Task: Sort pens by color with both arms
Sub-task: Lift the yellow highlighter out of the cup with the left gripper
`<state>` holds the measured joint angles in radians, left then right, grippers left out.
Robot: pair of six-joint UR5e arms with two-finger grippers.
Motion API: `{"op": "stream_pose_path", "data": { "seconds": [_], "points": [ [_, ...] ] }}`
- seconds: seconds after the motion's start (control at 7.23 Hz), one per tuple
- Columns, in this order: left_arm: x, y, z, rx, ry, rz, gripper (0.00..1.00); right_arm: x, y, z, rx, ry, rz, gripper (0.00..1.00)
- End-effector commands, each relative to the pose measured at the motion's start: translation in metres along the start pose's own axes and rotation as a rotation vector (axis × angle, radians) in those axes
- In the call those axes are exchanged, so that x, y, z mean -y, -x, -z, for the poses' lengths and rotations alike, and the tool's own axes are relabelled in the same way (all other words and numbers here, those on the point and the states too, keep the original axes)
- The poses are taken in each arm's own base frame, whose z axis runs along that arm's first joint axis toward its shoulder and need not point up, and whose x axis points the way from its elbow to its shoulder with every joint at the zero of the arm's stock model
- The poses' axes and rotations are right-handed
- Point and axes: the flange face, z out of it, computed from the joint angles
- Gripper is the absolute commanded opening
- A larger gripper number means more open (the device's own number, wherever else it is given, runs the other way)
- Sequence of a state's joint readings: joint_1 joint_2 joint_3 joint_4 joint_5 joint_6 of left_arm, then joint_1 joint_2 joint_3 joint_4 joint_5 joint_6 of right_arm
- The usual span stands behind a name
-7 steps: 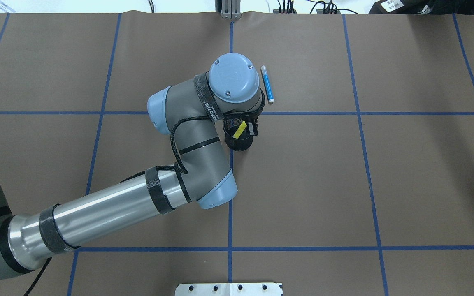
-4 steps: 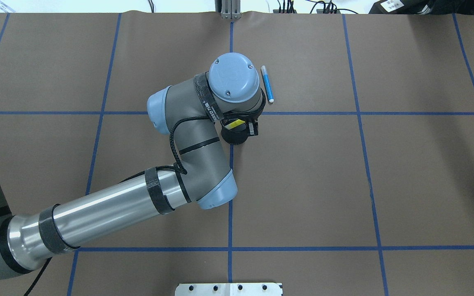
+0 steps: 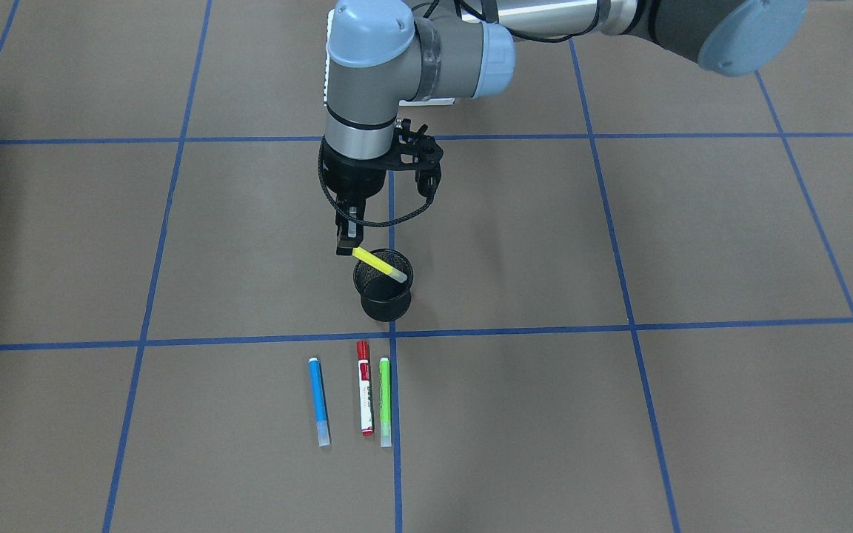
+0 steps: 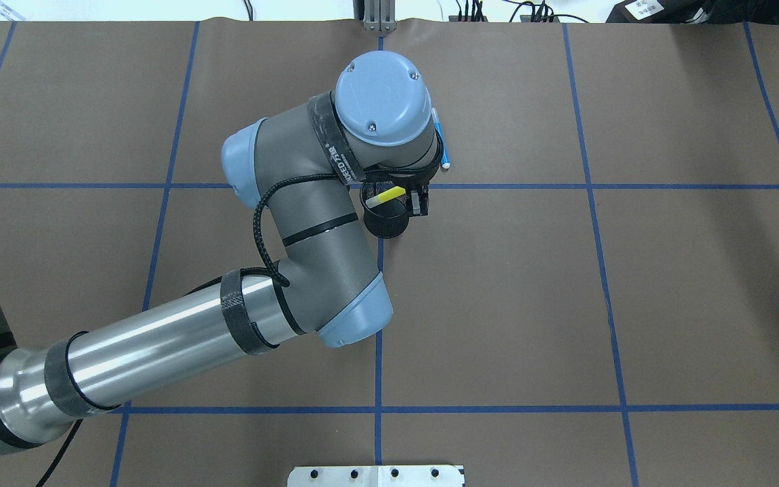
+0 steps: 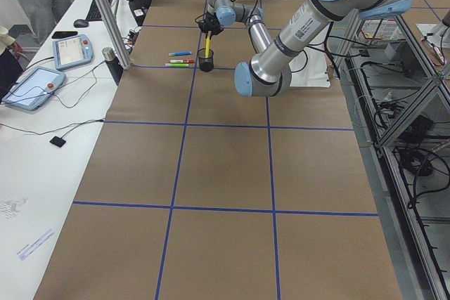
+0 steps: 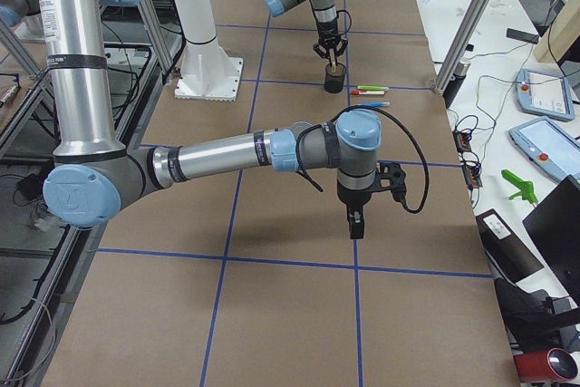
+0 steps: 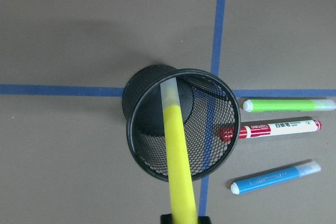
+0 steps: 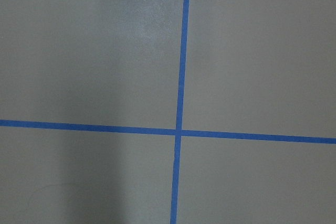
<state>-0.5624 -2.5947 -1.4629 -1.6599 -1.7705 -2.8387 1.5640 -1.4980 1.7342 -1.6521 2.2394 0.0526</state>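
We see the left gripper clamp the tilted yellow pen, low end inside the cup, likely bound for the pen row on its far side; the right gripper is empty, though whether it is open or closed we cannot tell.

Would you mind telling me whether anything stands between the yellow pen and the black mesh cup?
Nothing visible does. The left tool holds the yellow pen tilted, its lower end over the open mouth of the mesh cup. The blue pen, red-capped pen and green pen lie flat beside it, apart.
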Motion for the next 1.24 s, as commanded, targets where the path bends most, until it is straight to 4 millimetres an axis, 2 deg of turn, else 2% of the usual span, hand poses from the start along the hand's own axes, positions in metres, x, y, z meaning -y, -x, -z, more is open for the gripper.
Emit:
{"op": "stream_pose_path", "data": {
  "seconds": [0.0, 0.14, 0.41, 0.83, 0.97, 1.11],
  "points": [
    [-0.015, -0.017, 0.038, -0.033, 0.025, -0.041, 0.0, -0.002, -0.002, -0.001, -0.002, 0.003, -0.004, 1.0],
    [-0.021, -0.026, 0.049, -0.057, 0.035, -0.114, 0.0, 0.0, 0.0, 0.001, -0.003, -0.002, -0.001, 1.0],
    [-0.019, -0.035, 0.049, -0.171, 0.028, -0.399, 0.0, -0.001, -0.005, -0.001, -0.011, 0.001, -0.007, 1.0],
    [0.013, -0.036, 0.019, -0.287, 0.007, -0.771, 0.0, 0.004, -0.004, 0.01, -0.011, -0.019, -0.005, 1.0],
    [0.022, -0.04, 0.005, -0.332, -0.016, -0.881, 0.0, 0.003, -0.006, 0.013, -0.01, -0.025, -0.01, 1.0],
    [0.03, -0.048, -0.022, -0.371, -0.043, -0.967, 0.0, 0.004, -0.006, 0.012, -0.011, -0.024, -0.009, 1.0]
  ]
}}
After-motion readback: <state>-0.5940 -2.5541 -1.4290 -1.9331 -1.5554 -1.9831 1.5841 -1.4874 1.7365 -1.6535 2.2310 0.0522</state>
